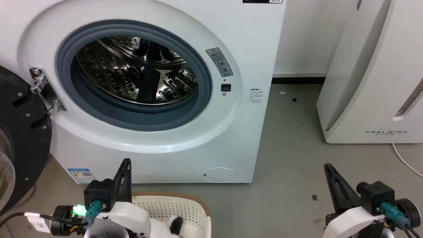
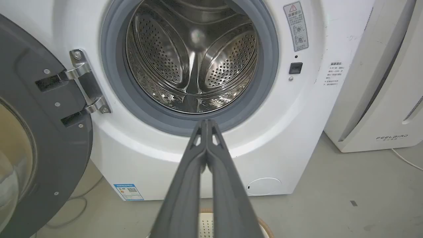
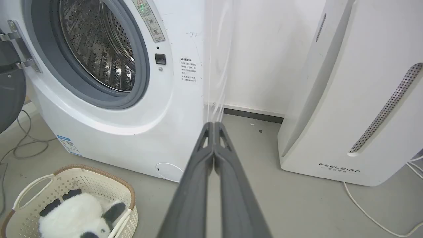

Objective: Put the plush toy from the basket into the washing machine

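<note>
Although the toy (image 1: 176, 226) lay low in the basket (image 1: 198, 202), just beside the left gripper (image 1: 126, 162) and well apart from the right gripper (image 1: 327, 167), both pointed away from it with fingers pressed together, holding nothing. Its long axis could not be told, but the left arm looked the nearer. Beyond stood the washer (image 1: 231, 132), door (image 1: 19, 138) swung aside, drum (image 1: 132, 76) bare.
</note>
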